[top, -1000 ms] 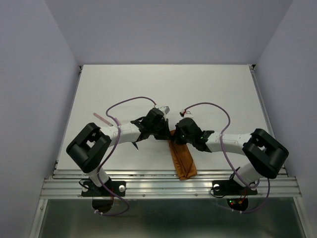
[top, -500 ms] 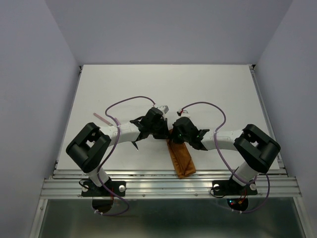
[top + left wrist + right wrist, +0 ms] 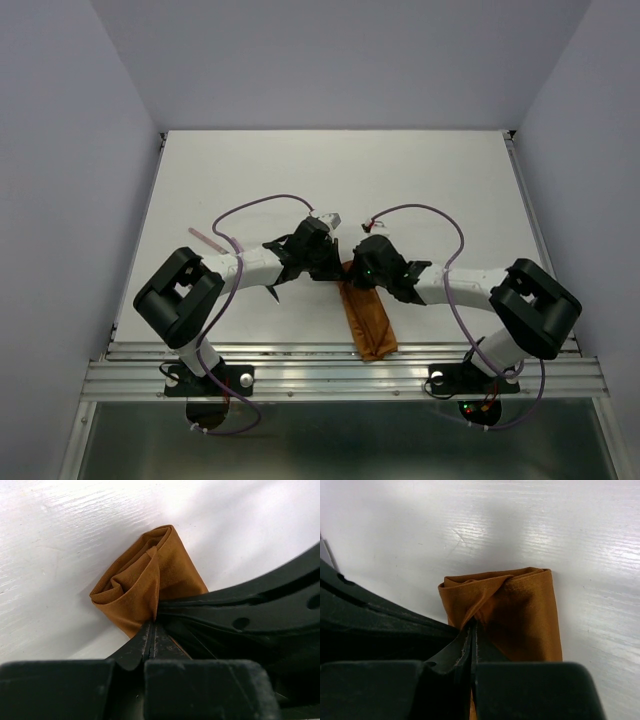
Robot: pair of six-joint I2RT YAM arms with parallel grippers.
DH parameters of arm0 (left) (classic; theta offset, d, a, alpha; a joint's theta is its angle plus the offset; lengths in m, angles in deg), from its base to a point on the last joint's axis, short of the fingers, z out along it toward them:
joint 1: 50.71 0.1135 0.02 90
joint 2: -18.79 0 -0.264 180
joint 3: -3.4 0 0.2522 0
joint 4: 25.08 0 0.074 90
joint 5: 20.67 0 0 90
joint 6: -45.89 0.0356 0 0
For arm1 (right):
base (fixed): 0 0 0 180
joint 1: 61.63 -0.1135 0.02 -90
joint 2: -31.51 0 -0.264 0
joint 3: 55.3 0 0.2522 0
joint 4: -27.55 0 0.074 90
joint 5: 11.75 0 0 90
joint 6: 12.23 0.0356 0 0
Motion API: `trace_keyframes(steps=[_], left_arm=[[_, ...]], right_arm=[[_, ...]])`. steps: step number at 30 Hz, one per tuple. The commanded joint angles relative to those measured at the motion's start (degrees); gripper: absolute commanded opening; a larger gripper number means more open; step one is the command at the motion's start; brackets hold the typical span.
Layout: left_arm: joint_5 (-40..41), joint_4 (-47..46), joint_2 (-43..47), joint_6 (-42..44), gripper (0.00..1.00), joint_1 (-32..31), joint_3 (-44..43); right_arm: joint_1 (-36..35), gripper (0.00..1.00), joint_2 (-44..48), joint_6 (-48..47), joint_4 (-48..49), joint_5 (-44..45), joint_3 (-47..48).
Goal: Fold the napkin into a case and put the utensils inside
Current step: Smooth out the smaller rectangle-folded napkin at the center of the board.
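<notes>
We are working with both arms drawn in toward the middle of the table [image 3: 420,180], the two wrists almost touching over the far end of the case [image 3: 368,322]. The case is lying flat as a narrow rust-orange strip. It is running from under the wrists toward us and slanting a little to the right, with its near end reaching the table's near edge.

Our left gripper [image 3: 153,624] is clenched. In the left wrist view its fingers are pressing together, with a fold of the cloth caught between the tips. Past the tips, the end of the case is bunching into soft, rounded layers, one lapping over another. The black fingers of the right gripper [image 3: 471,626] are crossing that view on the right and lying against the cloth.

The right gripper is clenched as well. In its own wrist view the fingers are meeting tightly and nipping the cloth at the spot where a fold is twisting across the end of the case. To the right of that pinch the cloth is lying smooth on the table with a straight folded edge. The dark body of the left gripper is filling the left side of that view, just beside the pinch.

So we are gripping the same end of the case from two sides, and the rest of the strip is resting free on the table.

Purple cables [image 3: 262,203] are arching over each arm. A thin pinkish stick [image 3: 206,238] is lying on the table behind our left arm, well apart from the case.
</notes>
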State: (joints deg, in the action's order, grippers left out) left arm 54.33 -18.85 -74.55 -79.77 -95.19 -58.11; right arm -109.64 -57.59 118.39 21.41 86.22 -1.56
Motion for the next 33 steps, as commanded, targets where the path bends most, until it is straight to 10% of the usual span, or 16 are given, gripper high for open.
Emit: trace_keyframes(steps=[1,33], left_arm=[[-1.52,-0.47,0.26,-0.46,0.0,-0.51,-1.47],[-4.24,-1.88,0.09,-0.2,0.0,0.37,-1.47]], right_arm=[[-0.07,0.02,6.3,-0.1,1.7,0.2,-0.17],[1.51,0.01,-0.81,4.99,1.26,5.57,3.69]])
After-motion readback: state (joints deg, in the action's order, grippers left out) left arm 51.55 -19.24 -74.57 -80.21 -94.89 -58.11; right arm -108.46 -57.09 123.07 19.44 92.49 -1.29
